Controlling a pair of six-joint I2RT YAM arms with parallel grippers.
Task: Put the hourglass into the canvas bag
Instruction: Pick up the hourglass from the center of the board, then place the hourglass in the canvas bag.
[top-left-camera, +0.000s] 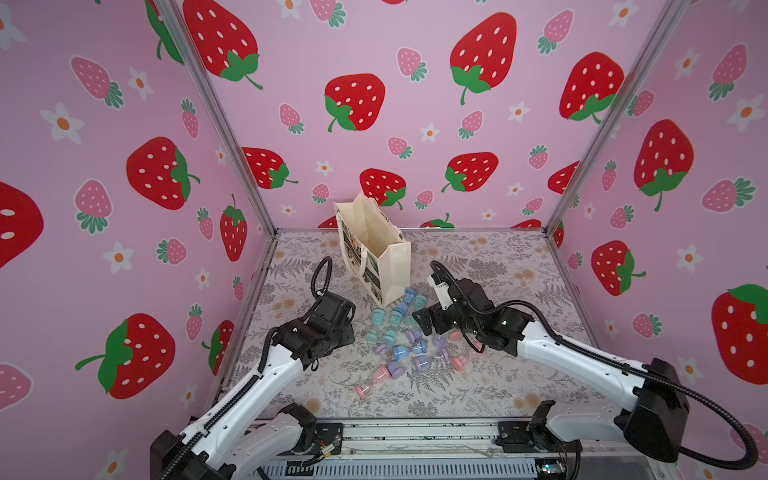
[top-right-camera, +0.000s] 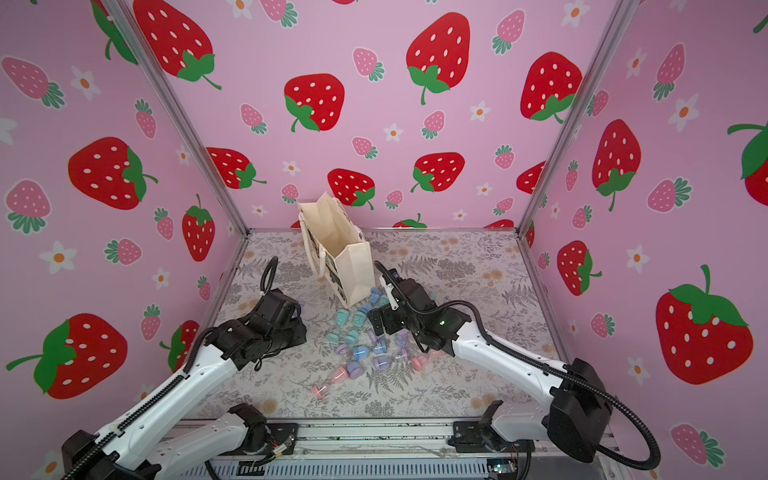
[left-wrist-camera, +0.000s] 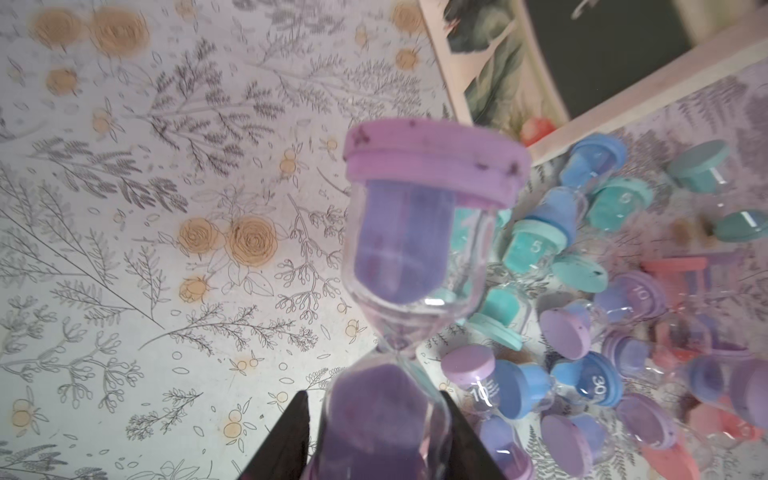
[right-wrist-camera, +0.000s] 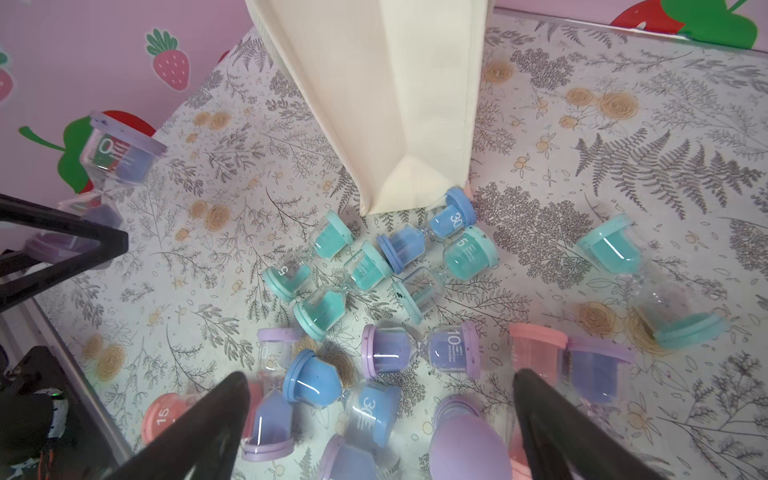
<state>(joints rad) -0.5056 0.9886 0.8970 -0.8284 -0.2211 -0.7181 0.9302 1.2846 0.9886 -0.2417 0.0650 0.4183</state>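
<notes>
**Top views.** Canvas bag (top-left-camera: 376, 249) upright toward the rear of the floral worktop (top-left-camera: 519, 270), mouth open upward and printed broad side turned to the left arm (top-left-camera: 286, 365). Loose pile of hourglasses (top-left-camera: 399, 336) just in front of its near corner. Left arm bent low beside the pile, with its working end and load hidden under the wrist housing in both top views. Right end effector (top-left-camera: 428, 326) poised over the pile's far edge, angled down toward the foot of the bag.

**Left wrist.** Left end effector (left-wrist-camera: 374, 399) closed to a narrow gap on one bulb of a purple hourglass (left-wrist-camera: 407, 257), a dark finger (left-wrist-camera: 291, 432) on either side. Gripped at one end, probably so the free capped end can go into the bag first. Printed side of the bag beyond it, apart and not touching. Judged as picked, with the carry up and over the rim not yet done.

**Right wrist.** Right end effector (right-wrist-camera: 379, 374) spread wide with nothing between the fingers, hanging above purple and blue pieces of the pile. Plain narrow side of the bag ahead, a blue hourglass (right-wrist-camera: 451, 214) touching its bottom edge. Held hourglass at the frame's edge, raised off the worktop, outside the bag. Open and idle, likely readied for a later pick.
</notes>
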